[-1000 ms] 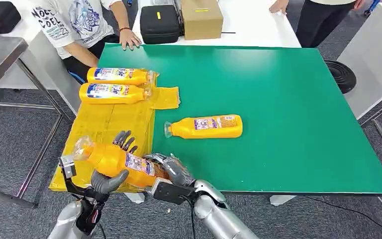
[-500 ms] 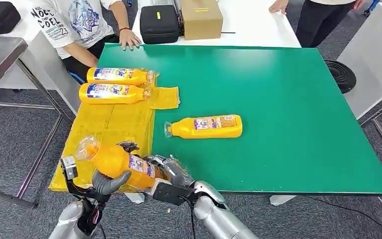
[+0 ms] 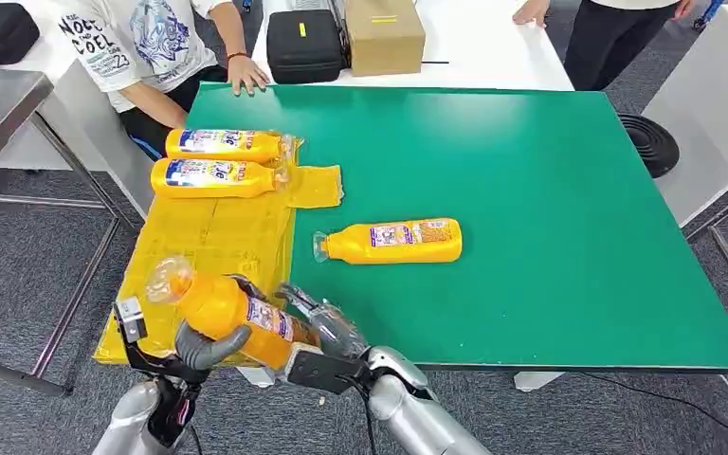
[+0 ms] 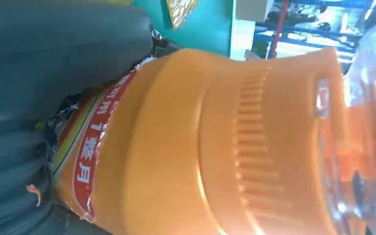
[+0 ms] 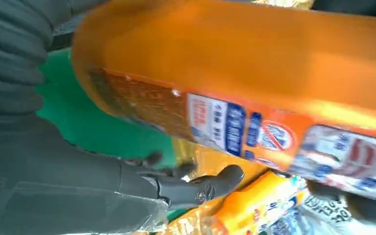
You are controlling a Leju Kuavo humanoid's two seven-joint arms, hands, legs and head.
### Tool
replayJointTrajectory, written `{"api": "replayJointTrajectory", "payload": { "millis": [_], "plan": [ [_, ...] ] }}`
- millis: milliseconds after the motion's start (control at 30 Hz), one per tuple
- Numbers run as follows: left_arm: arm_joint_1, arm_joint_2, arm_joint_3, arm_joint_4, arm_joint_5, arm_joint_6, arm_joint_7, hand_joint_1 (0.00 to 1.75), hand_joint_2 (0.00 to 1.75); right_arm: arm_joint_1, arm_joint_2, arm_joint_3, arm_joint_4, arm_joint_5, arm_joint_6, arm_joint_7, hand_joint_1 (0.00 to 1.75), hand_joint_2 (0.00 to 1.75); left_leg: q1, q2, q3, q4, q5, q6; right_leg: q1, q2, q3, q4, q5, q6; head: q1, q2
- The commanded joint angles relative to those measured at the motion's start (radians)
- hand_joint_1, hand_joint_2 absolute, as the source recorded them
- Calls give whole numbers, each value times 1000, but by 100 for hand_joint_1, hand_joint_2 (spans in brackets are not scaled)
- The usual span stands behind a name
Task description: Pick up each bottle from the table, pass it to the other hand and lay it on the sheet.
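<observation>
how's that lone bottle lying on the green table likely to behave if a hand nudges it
The bottle lies on its side on the smooth green table, so a sideways nudge may well roll it. Its body looks like rigid plastic, probably stiff, perhaps slippery.

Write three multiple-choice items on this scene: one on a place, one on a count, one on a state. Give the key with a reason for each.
1. Where does the lone bottle lie?
A. on the green table
B. on the yellow sheet
C. on the floor

2. How many bottles lie on the yellow sheet?
A. one
B. two
C. four

3. What is the held bottle's state?
A. standing on the table
B. gripped by the left hand, the right hand open beside it
C. lying on the sheet

Key: 1 A, green surface surrounds it; 2 B, two bottles lie side by side; 3 B, the left thumb wraps it while the right fingers spread off it.
</observation>
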Motion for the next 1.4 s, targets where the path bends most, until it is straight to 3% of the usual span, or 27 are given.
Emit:
{"api": "replayJointTrajectory", "payload": {
  "millis": [33, 367, 567, 733, 933, 967, 1033, 1100, 1400],
  "plan": [
    [-42, -2, 38, -6, -121, 122, -30, 175, 175, -21, -38, 8, 4, 20, -29, 40, 0, 0, 1, -1, 4, 0, -1, 0, 1, -2, 5, -1, -2, -2, 0, 0],
    [-104, 70, 122, 8, -424, 438, -40, 175, 175, 65, -95, -20, -228, 15, -4, 42, 0, 0, 2, -2, 5, 0, -2, -1, 2, -3, 6, -1, -2, -3, 0, 0],
    [-195, 146, 118, -11, -549, 488, -25, 175, 175, 97, -116, -26, -284, -14, 25, 26, 0, 0, 1, 0, 4, 0, -1, -1, 2, -1, 4, -1, -1, -3, 0, 0],
    [-303, 193, 99, -56, -576, 446, 29, 175, 175, 127, -138, -39, -345, -35, 40, 36, 0, 0, 3, -4, 2, 2, 0, -1, 4, -5, 4, 1, -2, -3, 0, 0],
    [-434, 308, -1, -49, -600, 365, 80, 175, 175, 176, -146, -86, -401, -49, 45, 48, 0, 0, 3, -4, 1, 2, 0, -2, 5, -6, 4, 1, -2, -4, 0, 0],
    [-450, 351, -71, -49, -724, 387, 117, 175, 175, 188, -150, -97, -414, -46, 28, 56, 0, 0, 3, -3, 1, 2, 0, -2, 5, -4, 3, 1, -1, -4, 0, 0],
    [-452, 351, -89, -38, -762, 398, 122, 175, 175, 201, -157, -108, -437, -46, 29, 58, 0, 0, 3, -3, 3, 1, 0, -2, 4, -4, 4, 0, -2, -4, 0, 0],
    [-451, 404, -179, -14, -955, 422, 170, 175, 175, 216, -159, -140, -485, -41, 22, 62, 0, 0, 2, -2, 4, 0, -1, -2, 4, -4, 5, 0, -2, -4, 0, 0],
    [-409, 500, -346, 97, -1183, 432, 177, 175, 175, 241, -162, -250, -624, -52, 12, 97, 0, 0, 2, 0, 11, -1, -3, -2, 4, -2, 11, -1, -3, -6, 0, 0]
  ]
}}
